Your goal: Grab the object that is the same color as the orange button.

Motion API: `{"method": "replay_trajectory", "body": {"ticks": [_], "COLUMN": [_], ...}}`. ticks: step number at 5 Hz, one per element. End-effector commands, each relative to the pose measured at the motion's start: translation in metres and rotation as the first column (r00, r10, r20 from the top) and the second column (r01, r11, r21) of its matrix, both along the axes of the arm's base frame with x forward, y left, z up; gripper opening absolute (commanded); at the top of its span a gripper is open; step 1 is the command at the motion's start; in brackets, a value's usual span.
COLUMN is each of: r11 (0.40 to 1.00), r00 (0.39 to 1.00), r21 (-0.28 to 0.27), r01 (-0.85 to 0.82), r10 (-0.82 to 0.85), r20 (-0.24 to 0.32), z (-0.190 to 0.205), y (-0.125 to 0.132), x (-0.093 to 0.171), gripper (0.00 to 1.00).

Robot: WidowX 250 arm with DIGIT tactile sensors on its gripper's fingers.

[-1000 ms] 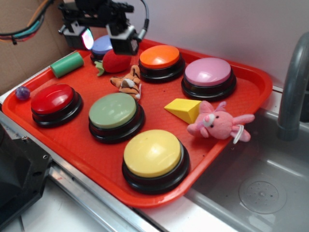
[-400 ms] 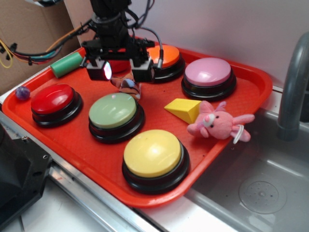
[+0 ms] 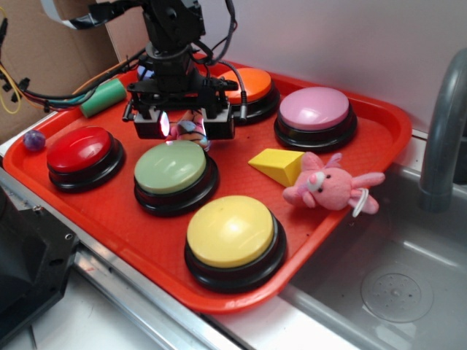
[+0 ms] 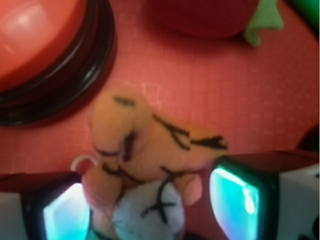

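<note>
The small plush tiger (image 3: 191, 130) (image 4: 150, 150), orange with dark stripes and a white patch, lies on the red tray (image 3: 102, 211) between the orange button (image 3: 248, 84) (image 4: 35, 35) and the green button (image 3: 170, 166). My gripper (image 3: 184, 124) (image 4: 150, 210) is lowered over the tiger and stands open. Its two glowing fingers (image 4: 235, 195) straddle the toy. The left pad sits close against the tiger, and a gap shows on the right side. The arm hides much of the tiger in the exterior view.
A red strawberry plush (image 4: 205, 15) lies just beyond the tiger. Red (image 3: 79, 149), yellow (image 3: 230, 230) and pink (image 3: 314, 108) buttons, a yellow wedge (image 3: 281, 164), a pink bunny (image 3: 328, 186), a green cylinder (image 3: 102, 98) and a purple ball (image 3: 33, 140) share the tray. A sink (image 3: 394, 277) and faucet (image 3: 441, 146) are at right.
My gripper dropped down over the tiger, which now lies between the fingers. The tiger has stayed in place.
</note>
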State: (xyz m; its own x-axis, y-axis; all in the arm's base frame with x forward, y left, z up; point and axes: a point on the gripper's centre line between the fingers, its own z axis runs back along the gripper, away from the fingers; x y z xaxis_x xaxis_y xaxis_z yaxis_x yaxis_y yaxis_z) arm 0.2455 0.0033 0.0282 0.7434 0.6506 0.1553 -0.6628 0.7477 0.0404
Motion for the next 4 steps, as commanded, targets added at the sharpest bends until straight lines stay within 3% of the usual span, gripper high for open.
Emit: {"method": "replay_trajectory", "body": {"ticks": [1, 2, 3, 4], "r11": [0.997, 0.997, 0.999, 0.994], "r00": [0.996, 0.996, 0.998, 0.995], "r21": [-0.004, 0.017, 0.046, 0.070], "r01": [-0.072, -0.076, -0.020, 0.089], "r10": [0.072, 0.075, 0.017, -0.093], "r20": [0.050, 0.041, 0.064, 0.045], "z": [0.007, 0.005, 0.024, 0.054], "y": [0.009, 0.012, 0.017, 0.023], "x": [0.000, 0.001, 0.000, 0.001], "gripper": [0.00, 0.00, 0.00, 0.00]}}
